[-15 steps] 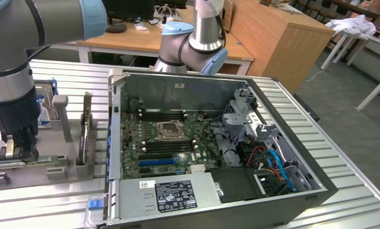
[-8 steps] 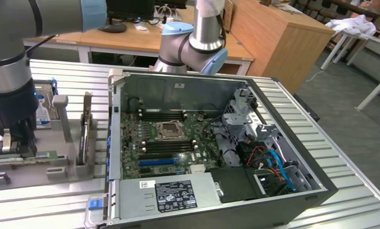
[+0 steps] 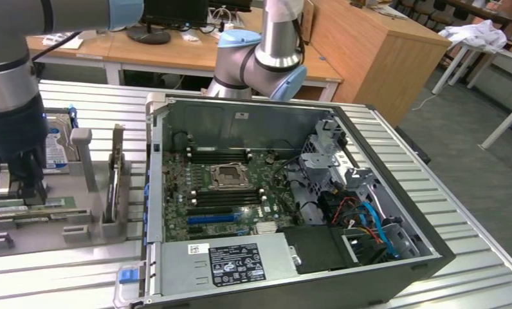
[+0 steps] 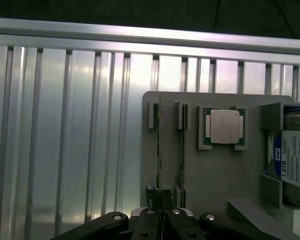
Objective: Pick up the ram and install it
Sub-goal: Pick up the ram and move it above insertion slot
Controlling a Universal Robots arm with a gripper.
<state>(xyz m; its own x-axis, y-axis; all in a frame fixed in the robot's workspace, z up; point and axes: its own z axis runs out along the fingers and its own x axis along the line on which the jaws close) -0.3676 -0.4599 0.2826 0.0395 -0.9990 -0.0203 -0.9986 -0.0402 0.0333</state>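
Hovering low over the grey holder (image 3: 84, 193), my end effector (image 3: 17, 193) sits at about nine o'clock from the open computer case (image 3: 238, 119), on the exterior view's left. Its jaws are drawn almost fully together. In the wrist view the end effector (image 4: 159, 196) has its dark fingertips (image 4: 151, 193) pressed to either side of the ram (image 4: 158, 150), so I am pinching that thin stick near its middle.

The ram has been lifted out of its slot and hangs from my fingers above the holder. In the exterior view it shows as a long green strip (image 3: 42, 207) just below my fingers, running along the three-to-nine o'clock line. A second stick (image 4: 181, 145) stands in the neighbouring slot, parallel to the ram and just apart from it. Beyond that second stick lies the square silver processor chip (image 4: 225, 126), flat in its own recess. Further along, the hard drive (image 4: 292, 160) with its blue and white label is held between grey posts.

The holder rests on the ribbed metal worktop (image 4: 65, 125). The case lies open beside it, at three o'clock from me in the exterior view, with the motherboard (image 3: 196, 193) exposed inside.
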